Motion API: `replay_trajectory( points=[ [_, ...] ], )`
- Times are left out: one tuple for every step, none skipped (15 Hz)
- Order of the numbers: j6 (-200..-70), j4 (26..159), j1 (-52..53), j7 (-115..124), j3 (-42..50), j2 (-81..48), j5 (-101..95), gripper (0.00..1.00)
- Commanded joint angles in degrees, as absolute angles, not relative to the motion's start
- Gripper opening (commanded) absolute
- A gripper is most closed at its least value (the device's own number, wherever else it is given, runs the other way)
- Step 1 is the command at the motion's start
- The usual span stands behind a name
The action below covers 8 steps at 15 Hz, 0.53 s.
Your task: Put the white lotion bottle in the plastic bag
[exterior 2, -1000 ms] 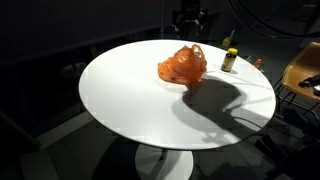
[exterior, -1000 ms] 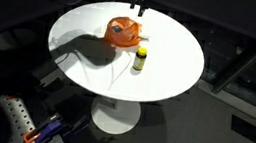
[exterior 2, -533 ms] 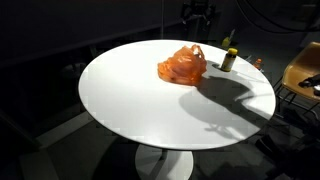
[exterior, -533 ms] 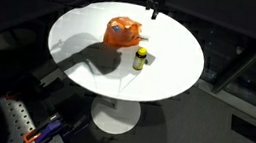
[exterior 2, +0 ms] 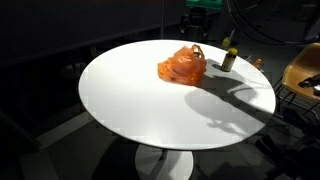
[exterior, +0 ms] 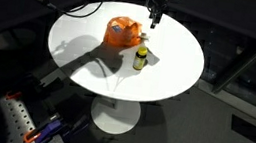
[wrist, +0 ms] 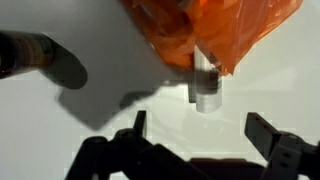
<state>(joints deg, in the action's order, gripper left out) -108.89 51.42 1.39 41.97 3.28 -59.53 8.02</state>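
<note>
In the wrist view the white lotion bottle [wrist: 207, 85] lies on the white table [wrist: 120, 90], its far end tucked under the edge of the orange plastic bag [wrist: 215, 25]. My gripper [wrist: 200, 130] hangs above the table just short of the bottle, open, with nothing between its dark fingers [wrist: 266, 130]. In both exterior views the bag [exterior: 124, 31] [exterior 2: 182, 65] sits crumpled near the table's far side, and the gripper [exterior: 154, 15] [exterior 2: 200, 20] hovers above and beside it. The white bottle shows as a small pale shape at the bag's edge in one of them.
A small dark bottle with a yellow cap [exterior: 141, 59] [exterior 2: 229, 60] [wrist: 30, 55] stands close to the bag. The round white table [exterior: 90, 56] [exterior 2: 130, 100] rests on a pedestal. A chair [exterior 2: 305, 75] stands at one side.
The arm has swung sideways over the table's far edge, from behind the bag towards the bottles, and its shadow has shifted. Bag and bottles have not moved. The gripper stays open.
</note>
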Motion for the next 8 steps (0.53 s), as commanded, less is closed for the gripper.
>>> replay_trajectory(
  points=[
    [-109.0,45.8,1.4,45.5,3.5,-64.6,8.4,1.0],
    [-108.9,45.0,1.5,45.8,3.5,-65.6,8.2,1.0],
    [-108.8,44.3,1.5,46.1,3.5,-66.5,8.0,1.0],
    [-108.7,43.5,1.5,46.3,3.5,-67.4,7.9,1.0],
    [-108.8,42.7,1.5,46.2,3.5,-68.4,7.8,1.0],
    [-108.8,41.9,1.6,46.1,3.5,-69.2,7.6,1.0],
    [-108.8,41.1,1.6,46.0,3.5,-70.0,7.5,1.0],
    [-109.0,40.2,1.7,45.9,3.5,-70.9,7.3,1.0]
  ],
)
